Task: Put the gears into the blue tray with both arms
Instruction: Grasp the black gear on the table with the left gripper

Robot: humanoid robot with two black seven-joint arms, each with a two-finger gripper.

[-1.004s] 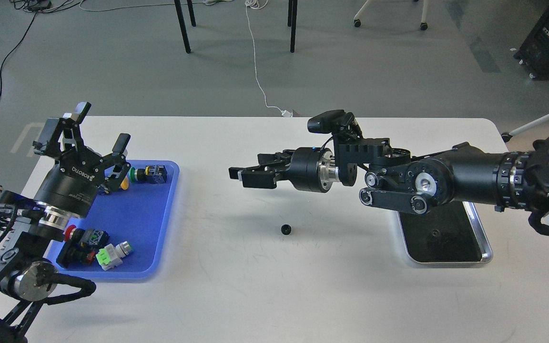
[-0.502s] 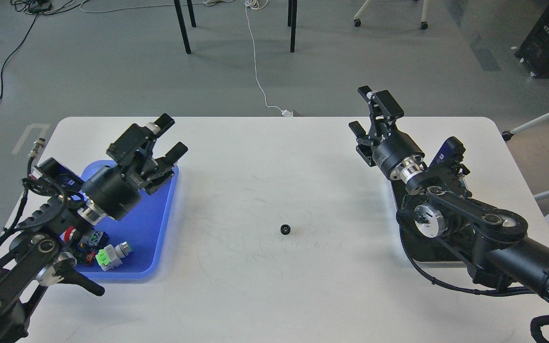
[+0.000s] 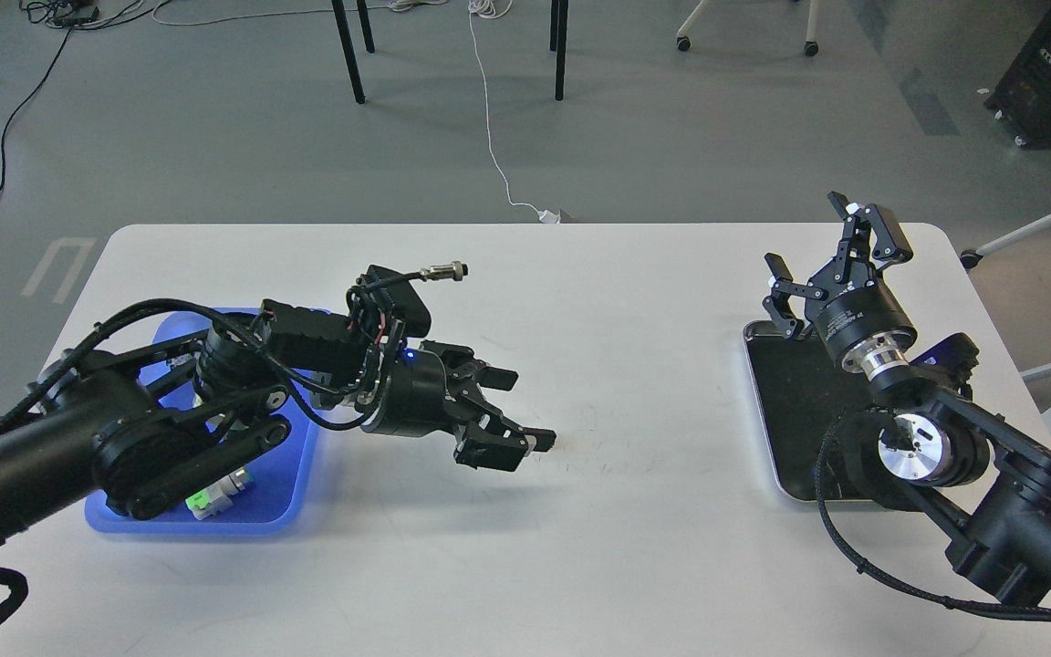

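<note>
While the left arm reaches low across the white desk [image 3: 635,547], its pincer [image 3: 525,409] hangs spread near the middle, covering any gear there. Behind it sits the blue tray [image 3: 293,474], mostly hidden. Off right, the other pincer [image 3: 825,245] stands spread above a silver-rimmed black tray [image 3: 785,392].

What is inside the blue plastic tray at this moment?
In the shallow blue plastic tray, only one white and green push-button switch shows. The black left arm covers most of the floor, so anything else there is hidden.
</note>
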